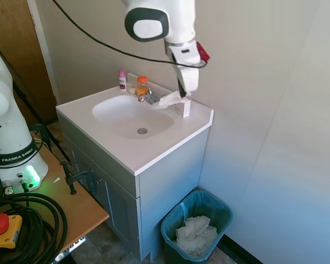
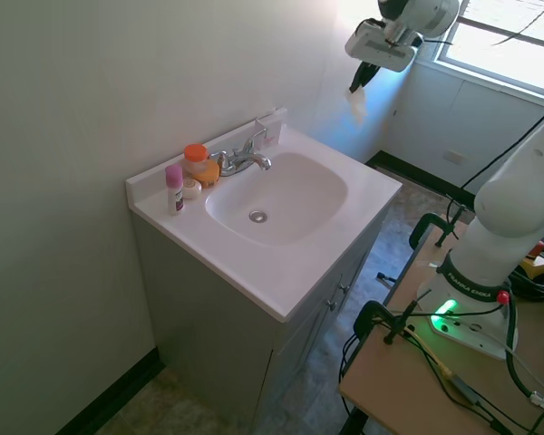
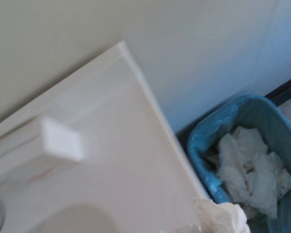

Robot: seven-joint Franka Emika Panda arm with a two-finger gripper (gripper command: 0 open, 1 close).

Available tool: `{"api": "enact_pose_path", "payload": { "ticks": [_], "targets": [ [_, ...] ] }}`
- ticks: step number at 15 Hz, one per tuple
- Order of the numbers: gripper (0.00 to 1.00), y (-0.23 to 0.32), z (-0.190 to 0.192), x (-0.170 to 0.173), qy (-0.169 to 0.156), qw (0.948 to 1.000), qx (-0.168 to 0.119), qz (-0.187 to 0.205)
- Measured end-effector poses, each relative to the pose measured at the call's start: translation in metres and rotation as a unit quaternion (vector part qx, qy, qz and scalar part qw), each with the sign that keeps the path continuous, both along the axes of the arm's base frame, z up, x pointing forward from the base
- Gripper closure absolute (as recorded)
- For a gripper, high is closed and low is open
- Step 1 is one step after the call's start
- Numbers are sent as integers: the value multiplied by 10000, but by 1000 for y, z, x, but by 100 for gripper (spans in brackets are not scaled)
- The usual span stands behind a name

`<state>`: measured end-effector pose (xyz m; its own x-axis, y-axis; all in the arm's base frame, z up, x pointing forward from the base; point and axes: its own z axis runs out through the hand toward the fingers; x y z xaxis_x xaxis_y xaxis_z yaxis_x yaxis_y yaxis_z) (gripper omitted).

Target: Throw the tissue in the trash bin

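The gripper [image 1: 182, 94] hangs above the rear corner of the vanity desk [image 1: 154, 148], its fingers clamped on the tissue [image 1: 170, 99], which dangles just below them. A white box [image 1: 186, 107] stands on the desk off to one side of the gripper. The trash bin [image 1: 212, 206], lined in teal and holding crumpled white paper [image 1: 195, 232], sits on the floor well below, beside the vanity.

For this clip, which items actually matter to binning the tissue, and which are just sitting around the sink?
Job items:
- tissue, held in the tool
- trash bin, on the floor beside the vanity

Bystanders:
- white box on the counter
- pink-capped bottle
- orange-lidded jar
- faucet
- paper wad already in the bin
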<state>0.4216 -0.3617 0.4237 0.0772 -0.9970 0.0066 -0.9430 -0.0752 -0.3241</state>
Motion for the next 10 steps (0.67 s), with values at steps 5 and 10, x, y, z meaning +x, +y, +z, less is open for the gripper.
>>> {"api": "enact_pose_path", "payload": {
  "ticks": [5,10],
  "targets": [
    [100,-93,-80,33,496,9962,-3,-710],
    [0,-116,-147,66,917,9936,134,-642]
  ]
}}
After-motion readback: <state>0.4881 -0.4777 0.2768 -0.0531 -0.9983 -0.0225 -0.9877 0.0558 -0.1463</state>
